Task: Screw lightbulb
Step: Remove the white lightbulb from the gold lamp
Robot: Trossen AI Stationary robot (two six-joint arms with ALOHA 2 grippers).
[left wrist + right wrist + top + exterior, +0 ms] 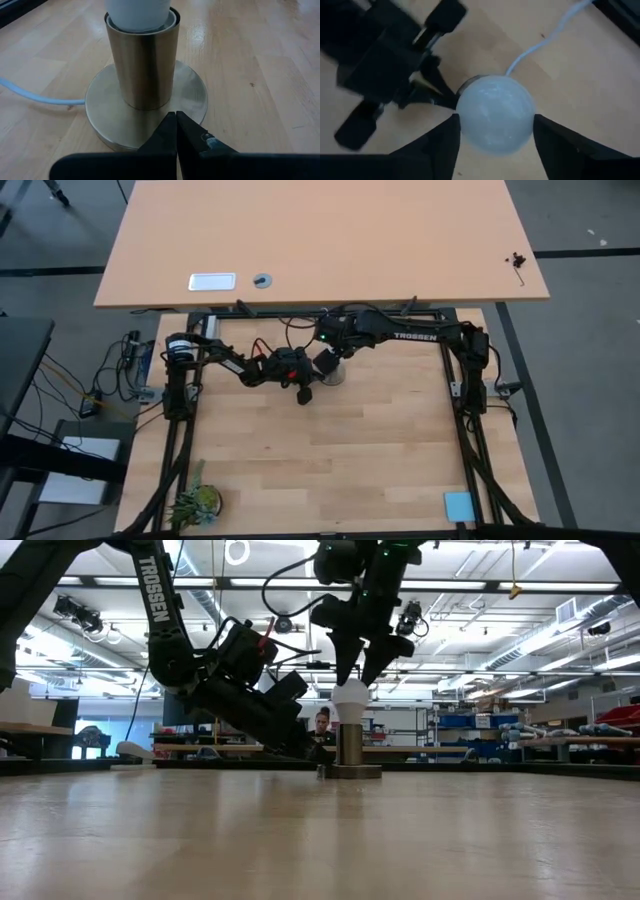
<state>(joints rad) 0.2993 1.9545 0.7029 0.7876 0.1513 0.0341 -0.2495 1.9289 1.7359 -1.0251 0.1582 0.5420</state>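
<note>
The white lightbulb (350,695) stands upright in a brass-coloured socket (142,65), which rises from a round base (192,95) on the wooden table, toward its far side. My right gripper (495,120) hangs over the bulb, pointing steeply down and closing on it. My left gripper (176,116) is shut and reaches in low from the table's left, with its tips on the base. A white cord (30,95) runs away from the base along the table. My right gripper has the lightbulb's round top between its two fingers, one on each side (459,122). The fingers come from above, pointing steeply down. The bulb stands upright, its narrow end hidden in the socket. My left gripper presses its shut fingertips (170,125) down on the base's flat rim (185,107), in front of the socket tube. It slants down from the table's left.
A small green plant (195,502) stands at the near left corner and a blue pad (458,505) lies at the near right. A second table (320,240) stands beyond the far edge. A person (322,725) shows in the room behind.
</note>
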